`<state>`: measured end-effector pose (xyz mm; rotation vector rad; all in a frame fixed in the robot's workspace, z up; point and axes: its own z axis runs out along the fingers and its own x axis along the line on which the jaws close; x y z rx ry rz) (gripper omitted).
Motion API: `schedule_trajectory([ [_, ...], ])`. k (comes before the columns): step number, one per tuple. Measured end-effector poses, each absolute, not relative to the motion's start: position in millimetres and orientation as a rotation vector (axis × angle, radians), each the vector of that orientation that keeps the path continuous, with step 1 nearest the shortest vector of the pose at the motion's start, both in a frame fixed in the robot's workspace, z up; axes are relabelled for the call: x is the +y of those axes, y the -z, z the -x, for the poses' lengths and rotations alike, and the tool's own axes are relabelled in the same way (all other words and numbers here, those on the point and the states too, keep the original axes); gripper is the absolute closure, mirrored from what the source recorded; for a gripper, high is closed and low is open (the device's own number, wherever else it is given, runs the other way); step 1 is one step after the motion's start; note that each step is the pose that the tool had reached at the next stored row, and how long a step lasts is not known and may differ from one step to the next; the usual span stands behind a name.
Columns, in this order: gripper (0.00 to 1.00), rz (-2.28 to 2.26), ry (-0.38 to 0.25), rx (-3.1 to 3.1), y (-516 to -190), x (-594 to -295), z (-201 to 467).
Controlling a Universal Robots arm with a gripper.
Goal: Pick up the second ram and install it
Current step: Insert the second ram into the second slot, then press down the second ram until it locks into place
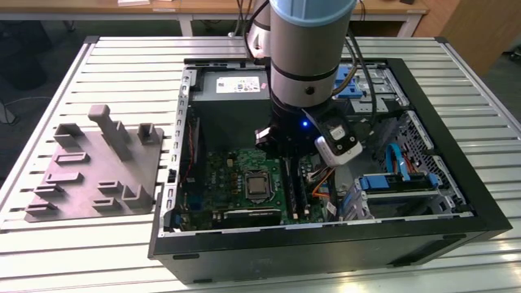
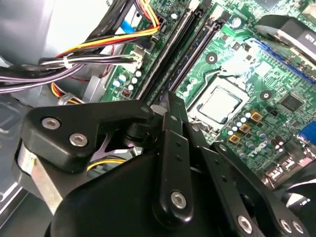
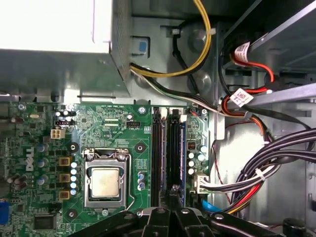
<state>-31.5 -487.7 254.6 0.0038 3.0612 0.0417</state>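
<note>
My gripper (image 2: 169, 101) hangs inside the open computer case (image 1: 456, 229), over the memory slots beside the processor socket (image 3: 105, 181). Its fingers (image 3: 174, 193) are pressed together with nothing visible between them. Directly under the tips, the second ram (image 3: 174, 153) stands as a long dark strip in its slot, and its far end is hidden by the fingers. Whether the tips touch it I cannot tell. The other dark memory stick (image 3: 156, 153) stands in the slot next to it. Both sticks show in the exterior view as dark strips (image 1: 293, 189) on the green motherboard (image 1: 232, 177).
Bundles of black, yellow and red cables (image 3: 266, 168) run beside the slots. The power supply (image 1: 236, 84) fills the case's far end, and drive bays with blue clips (image 1: 395, 183) sit on the exterior view's right. A grey parts fixture (image 1: 97, 168) lies on the slatted table at its left.
</note>
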Motion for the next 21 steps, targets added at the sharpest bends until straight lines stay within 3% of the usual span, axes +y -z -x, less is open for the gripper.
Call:
schedule_trajectory([
  [14,0.89,-0.004,-0.041,3.061,-254,-487,32],
  [21,0.89,-0.004,-0.042,3.061,-242,-464,32],
])
